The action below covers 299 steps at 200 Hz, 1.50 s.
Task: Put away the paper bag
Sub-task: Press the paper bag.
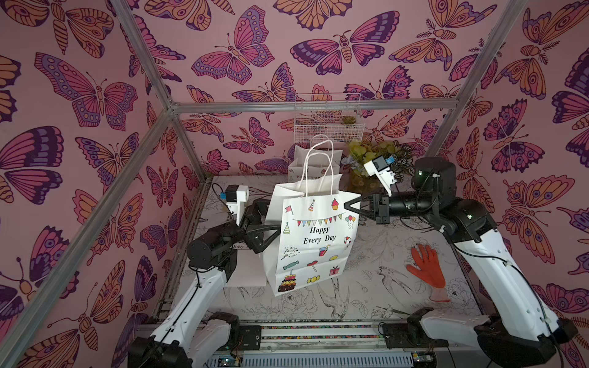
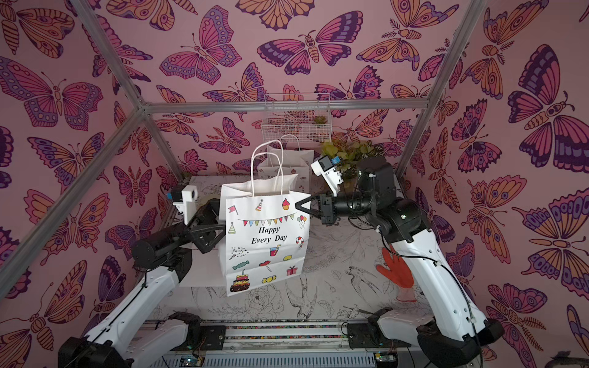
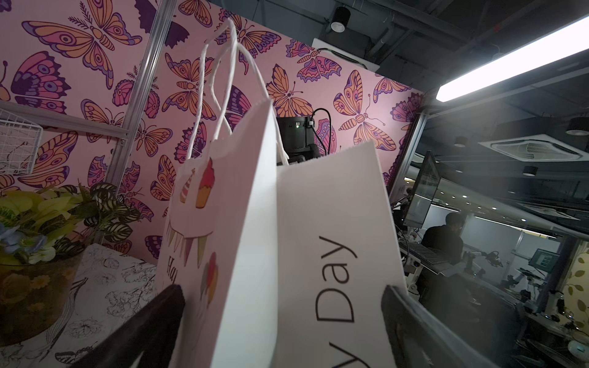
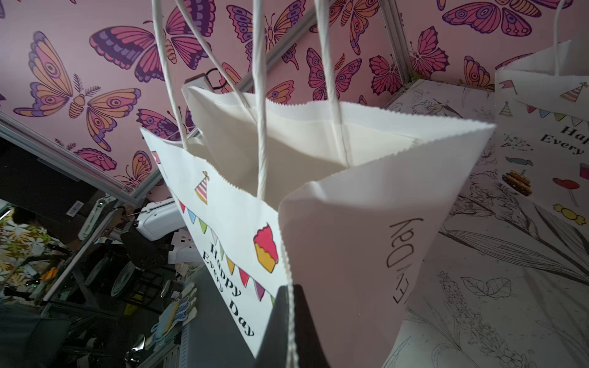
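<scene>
Now the right gripper (image 1: 346, 206) is clamped on the upper side edge of the paper bag (image 1: 314, 242), held up over the table (image 1: 382, 255). The left gripper (image 1: 271, 217) stands wide apart around the opposite side. The carrying step seems in hand; the next move probably needs the left gripper to close on the bag's left side.

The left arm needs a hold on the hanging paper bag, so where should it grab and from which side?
Probably the upper side edge of the paper bag on the robot's left, coming in level from that side. The bag hangs roughly upright, pinched at its opposite top corner by the right gripper, and its thin folded side panel sits between the fingers of the open left gripper.
</scene>
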Available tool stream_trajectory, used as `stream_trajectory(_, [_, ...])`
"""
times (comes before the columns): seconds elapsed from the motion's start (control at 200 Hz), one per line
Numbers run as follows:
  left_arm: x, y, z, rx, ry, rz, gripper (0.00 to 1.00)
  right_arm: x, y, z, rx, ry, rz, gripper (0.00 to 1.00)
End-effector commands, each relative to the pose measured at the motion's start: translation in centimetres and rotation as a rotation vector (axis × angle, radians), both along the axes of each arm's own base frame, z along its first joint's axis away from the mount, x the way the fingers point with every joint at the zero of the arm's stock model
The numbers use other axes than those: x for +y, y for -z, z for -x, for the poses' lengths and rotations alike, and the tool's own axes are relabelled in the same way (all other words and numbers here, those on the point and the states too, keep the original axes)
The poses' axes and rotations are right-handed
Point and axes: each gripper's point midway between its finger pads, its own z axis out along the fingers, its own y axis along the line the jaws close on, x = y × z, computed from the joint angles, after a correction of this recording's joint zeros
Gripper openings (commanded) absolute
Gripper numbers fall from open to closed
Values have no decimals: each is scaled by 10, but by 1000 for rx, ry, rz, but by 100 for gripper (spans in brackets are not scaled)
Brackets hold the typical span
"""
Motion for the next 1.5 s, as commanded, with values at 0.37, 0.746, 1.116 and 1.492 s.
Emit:
stream_trajectory(0.37, [2, -19, 28, -98, -44, -32, 100, -15, 23, -27, -57, 199, 145, 0])
stream_trajectory(0.746, [-17, -2, 20, -89, -17, -94, 97, -1, -9, 3, -62, 47, -21, 0])
stream_trajectory(1.116, [19, 30, -5, -33, -462, -268, 100, -11, -25, 52, -80, -104, -31, 0])
stream_trajectory(1.492, [30, 29, -1, -52, -413, -206, 100, -18, -37, 87, -101, -232, -66, 0])
